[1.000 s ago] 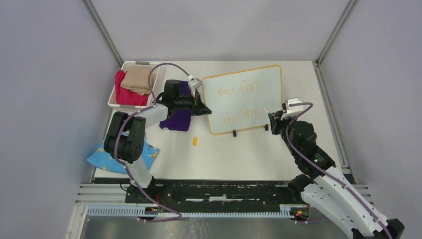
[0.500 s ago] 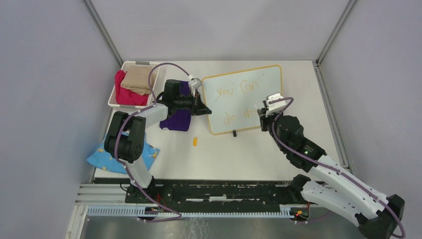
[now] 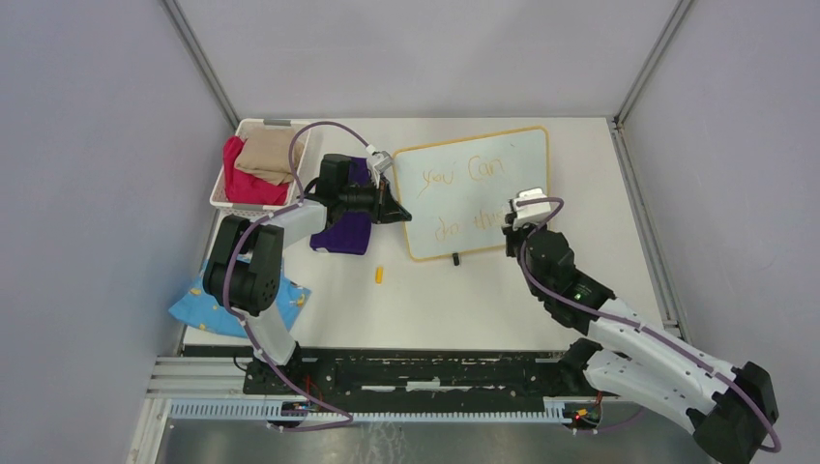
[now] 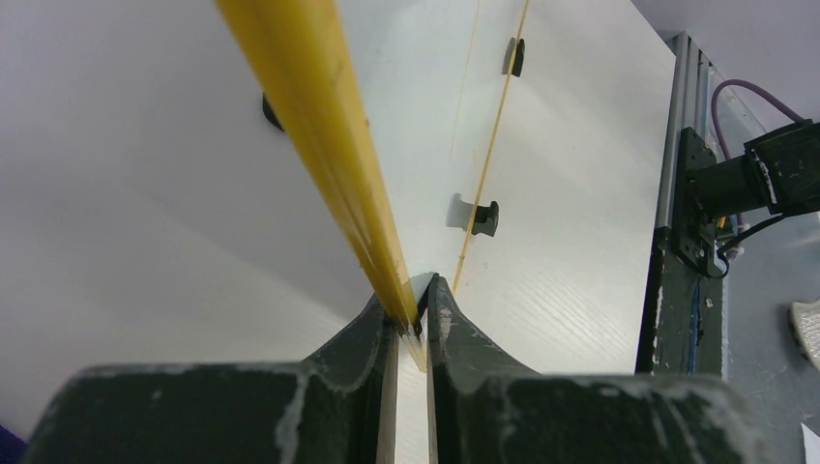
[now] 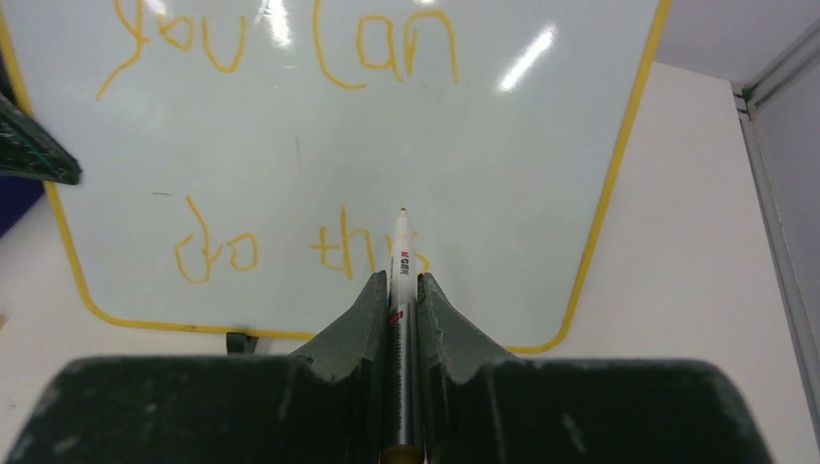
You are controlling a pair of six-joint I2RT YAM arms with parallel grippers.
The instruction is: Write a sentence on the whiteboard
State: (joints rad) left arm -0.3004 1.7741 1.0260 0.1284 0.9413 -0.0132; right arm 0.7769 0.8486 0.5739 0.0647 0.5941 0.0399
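The right gripper [image 5: 402, 282] is clenched on a white marker [image 5: 401, 249], whose tip is clear of the whiteboard [image 3: 522, 164] and whose barrel hides the end of "this" in the orange sentence [image 3: 481, 171]. The left gripper [image 4: 414, 314] pinches the board's yellow frame at its left edge, beside a purple cloth [image 3: 340, 235] partly covered by that arm.
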